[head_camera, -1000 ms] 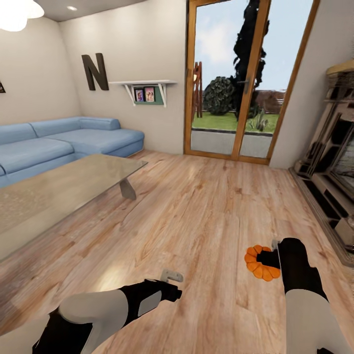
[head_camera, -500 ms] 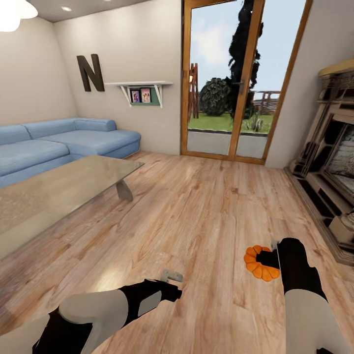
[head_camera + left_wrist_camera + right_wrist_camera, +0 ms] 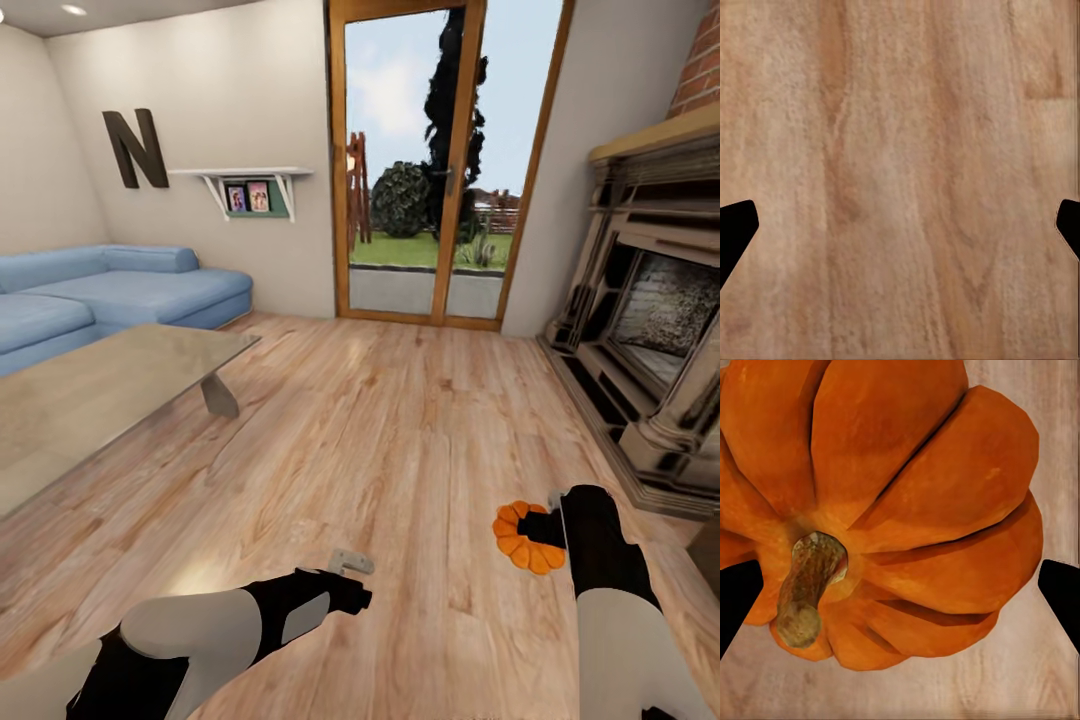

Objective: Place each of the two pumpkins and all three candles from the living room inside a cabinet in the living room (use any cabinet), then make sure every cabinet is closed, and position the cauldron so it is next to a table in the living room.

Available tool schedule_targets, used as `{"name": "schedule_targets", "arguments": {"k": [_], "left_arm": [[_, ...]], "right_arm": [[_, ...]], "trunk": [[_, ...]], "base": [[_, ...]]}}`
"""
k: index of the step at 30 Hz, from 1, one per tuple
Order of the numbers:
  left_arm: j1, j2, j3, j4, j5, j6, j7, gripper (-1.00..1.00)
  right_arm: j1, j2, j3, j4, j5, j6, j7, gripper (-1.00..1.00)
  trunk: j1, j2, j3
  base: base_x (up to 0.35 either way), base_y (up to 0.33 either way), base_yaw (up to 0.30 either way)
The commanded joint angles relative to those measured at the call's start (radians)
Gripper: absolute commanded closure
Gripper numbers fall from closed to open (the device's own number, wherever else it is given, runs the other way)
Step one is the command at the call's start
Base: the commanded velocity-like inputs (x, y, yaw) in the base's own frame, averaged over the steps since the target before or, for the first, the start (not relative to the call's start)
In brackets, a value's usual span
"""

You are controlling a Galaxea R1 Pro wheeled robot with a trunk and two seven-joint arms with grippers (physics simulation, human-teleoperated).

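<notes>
Warm plank flooring (image 3: 400, 430) is running the full width of the room. A blue sofa (image 3: 110, 295) is sitting against the cream wall (image 3: 250, 90), a glass-topped table (image 3: 90, 395) standing just in front of it. A dark letter N (image 3: 135, 148) and a white shelf (image 3: 238, 178) are hanging on that wall. Daylight is coming through the wood-framed glass door (image 3: 430, 160) — garden beyond. A stone fireplace (image 3: 650, 320) is occupying the opposite side — brick above.

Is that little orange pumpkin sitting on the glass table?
No, the pumpkin is held at the right gripper above the wooden floor, well away from the glass table.
</notes>
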Motion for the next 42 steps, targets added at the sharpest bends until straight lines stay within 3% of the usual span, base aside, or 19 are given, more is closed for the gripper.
{"name": "schedule_targets", "arguments": {"k": [1, 30, 35, 38, 40, 42], "left_arm": [[-0.001, 0.000, -0.004, -0.002, 0.005, 0.001, 0.005, -1.00], [-0.001, 0.001, -0.004, 0.002, 0.006, 0.000, 0.005, -1.00], [-0.001, 0.001, -0.005, 0.002, 0.006, 0.001, 0.005, -1.00], [-0.001, 0.002, -0.004, 0.003, 0.006, 0.000, 0.005, -1.00], [-0.001, 0.004, -0.004, 0.003, 0.006, 0.001, 0.006, -1.00], [-0.001, 0.004, -0.004, 0.003, 0.006, 0.001, 0.006, -1.00]], "right_arm": [[-0.001, 0.001, -0.002, -0.001, 0.011, 0.002, 0.010, 1.00], [-0.001, 0.007, 0.002, 0.001, 0.015, -0.001, 0.009, 1.00], [-0.001, 0.009, 0.003, 0.005, 0.015, -0.004, 0.009, 1.00], [0.000, 0.022, 0.004, 0.012, 0.015, -0.005, 0.009, 1.00], [0.000, 0.051, 0.010, 0.017, 0.015, -0.009, 0.010, 1.00], [0.000, 0.080, 0.058, 0.014, 0.030, -0.002, 0.010, 1.00]], "trunk": [[0.000, 0.000, 0.000], [0.000, 0.000, 0.014], [-0.002, 0.000, 0.026], [-0.002, 0.000, 0.027], [-0.002, 0.000, 0.027], [-0.002, 0.000, 0.027]], "base": [[0.000, 0.000, -0.230], [0.000, 0.000, -0.224], [0.000, 0.000, -0.184], [0.000, 0.000, -0.062], [0.000, 0.000, -0.025], [0.000, 0.000, -0.011]]}}
